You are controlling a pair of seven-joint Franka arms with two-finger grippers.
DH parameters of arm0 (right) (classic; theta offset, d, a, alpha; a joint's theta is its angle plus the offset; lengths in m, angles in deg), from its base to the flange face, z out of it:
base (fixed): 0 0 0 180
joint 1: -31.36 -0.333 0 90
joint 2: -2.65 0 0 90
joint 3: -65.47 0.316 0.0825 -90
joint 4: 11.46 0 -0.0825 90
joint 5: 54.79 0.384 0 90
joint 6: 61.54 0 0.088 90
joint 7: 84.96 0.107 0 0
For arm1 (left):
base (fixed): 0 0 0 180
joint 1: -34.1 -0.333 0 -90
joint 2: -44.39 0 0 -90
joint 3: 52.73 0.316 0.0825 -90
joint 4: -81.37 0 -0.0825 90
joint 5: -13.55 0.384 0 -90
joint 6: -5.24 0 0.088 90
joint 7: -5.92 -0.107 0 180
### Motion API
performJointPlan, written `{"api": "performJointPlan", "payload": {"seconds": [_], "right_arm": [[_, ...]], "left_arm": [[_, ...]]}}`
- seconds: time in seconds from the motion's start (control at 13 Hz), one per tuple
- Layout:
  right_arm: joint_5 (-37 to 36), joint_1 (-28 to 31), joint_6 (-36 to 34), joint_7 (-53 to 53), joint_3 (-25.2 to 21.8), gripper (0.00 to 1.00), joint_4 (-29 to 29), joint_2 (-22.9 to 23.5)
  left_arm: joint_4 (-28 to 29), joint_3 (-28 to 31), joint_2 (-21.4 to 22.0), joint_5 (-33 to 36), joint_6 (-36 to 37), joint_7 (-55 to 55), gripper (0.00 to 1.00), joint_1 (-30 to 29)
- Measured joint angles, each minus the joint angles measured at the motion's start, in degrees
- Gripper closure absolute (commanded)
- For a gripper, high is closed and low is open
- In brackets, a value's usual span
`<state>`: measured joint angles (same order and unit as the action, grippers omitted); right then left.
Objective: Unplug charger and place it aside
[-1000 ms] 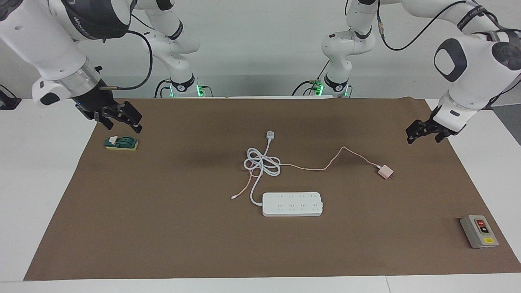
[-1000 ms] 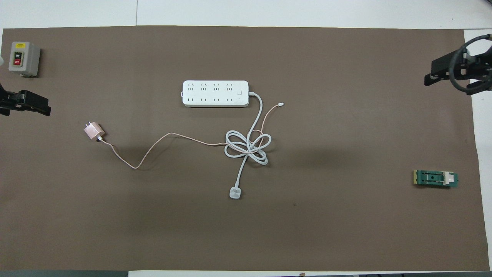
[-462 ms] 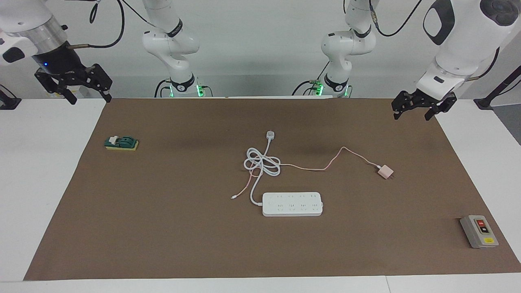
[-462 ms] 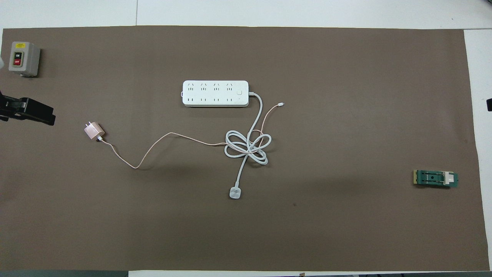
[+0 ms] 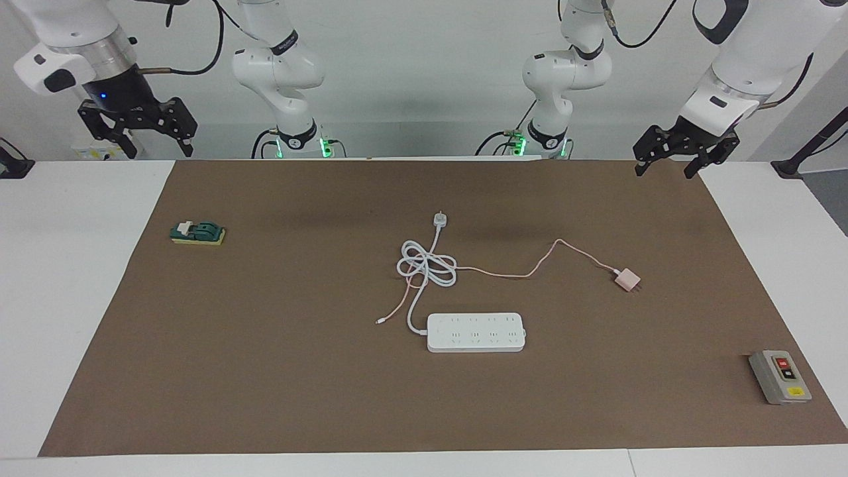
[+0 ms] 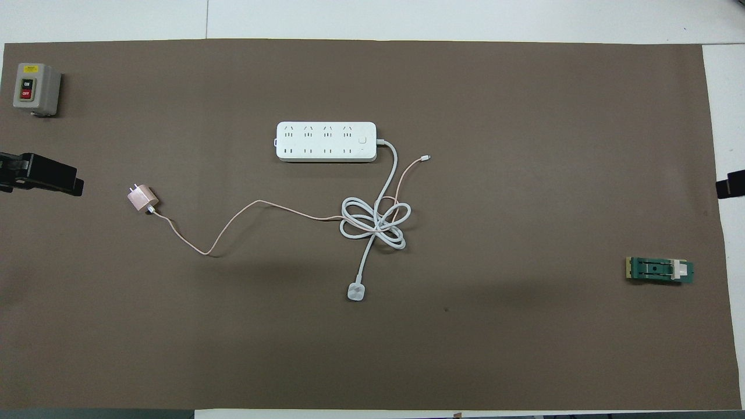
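Note:
The pale-pink charger lies unplugged on the brown mat toward the left arm's end, prongs free; it also shows in the overhead view. Its thin pink cable runs to the coiled white cord. The white power strip lies farther from the robots, with nothing plugged in. My left gripper is open and empty, raised over the mat's edge by the left arm's end. My right gripper is open and empty, raised over the white table at the right arm's end.
A white plug on the thick cord lies nearer to the robots than the coil. A grey on/off switch box stands at the left arm's end, a green knife switch at the right arm's end.
Both grippers have risen and drawn back toward the robots' end of the table. The right one left the spot well beyond the green switch. The charger, cable and strip have not moved.

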<state>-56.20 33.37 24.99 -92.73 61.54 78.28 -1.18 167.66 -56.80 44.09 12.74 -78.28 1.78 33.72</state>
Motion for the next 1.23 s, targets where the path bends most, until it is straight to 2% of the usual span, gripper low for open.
{"api": "performJointPlan", "payload": {"seconds": [0.31, 1.23], "right_arm": [[0.0, 3.0, 1.1, 1.6, 3.4, 0.00, 1.3, 0.2], [0.0, 3.2, 1.0, 1.6, 3.5, 0.00, 1.3, 0.2]], "left_arm": [[0.4, -0.2, 0.3, 0.0, -0.7, 0.2, 0.00, 0.3], [1.8, -0.1, -0.6, 0.0, -2.6, 0.6, 0.00, 0.3]]}}
